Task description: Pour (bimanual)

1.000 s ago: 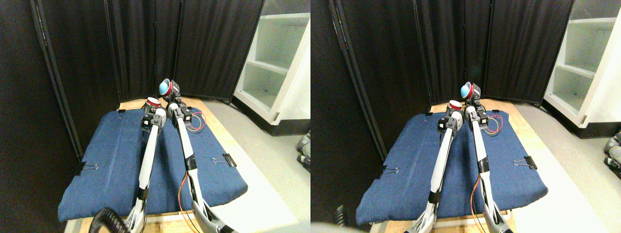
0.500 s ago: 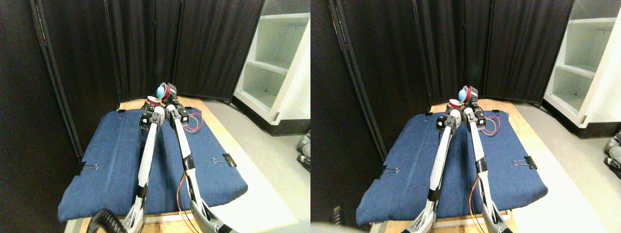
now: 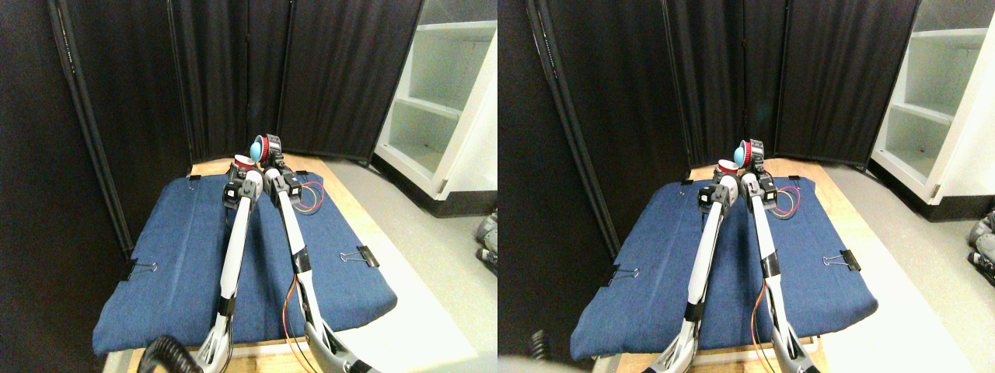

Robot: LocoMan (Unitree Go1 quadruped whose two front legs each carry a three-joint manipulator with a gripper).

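at the far end of the counter [image 3: 342, 214], over the blue cloth [image 3: 186, 256], the right end effector [image 3: 268, 149] holds a red cup with a pale blue object inside [image 3: 258, 146], tipped on its side with the mouth turned left. just beside and a little below it, the left end effector [image 3: 239, 172] holds a second red cup [image 3: 244, 162] upright, mouth up. both are clamped on their cups, though the jaws themselves are too small to make out.

the step in hand looks like the pour itself. to do it well, the tipped cup's lip should sit directly above the upright cup's mouth, close but not pressing on its rim. the roll should be slow and the left arm steady and level, so nothing spills onto the cloth. whether anything is flowing cannot be told.
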